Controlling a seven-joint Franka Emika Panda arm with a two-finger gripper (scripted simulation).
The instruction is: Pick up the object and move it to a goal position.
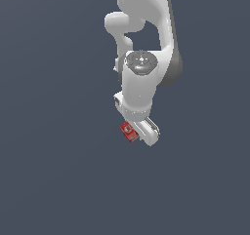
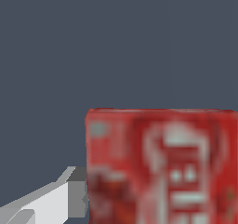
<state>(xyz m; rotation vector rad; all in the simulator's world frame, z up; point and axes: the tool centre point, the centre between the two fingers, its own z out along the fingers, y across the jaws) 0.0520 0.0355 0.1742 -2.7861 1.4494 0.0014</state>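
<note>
As seen fr wrist, red box touches 1 of the fingers.

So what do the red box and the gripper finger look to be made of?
Red box: looks like printed cardboard, matte, with flat faces, crisp edges and blurred white label graphics; the render leaves it open. Gripper: smooth white plastic-looking shell with soft highlights; the finger tip is grey, perhaps a rubber pad.

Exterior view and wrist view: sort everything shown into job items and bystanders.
Part of the job:
- red box, at the gripper; it fills much of the wrist view
- gripper, with one finger against the box's side

Just lying about:
- nothing else is in view, only the plain grey surface
</note>
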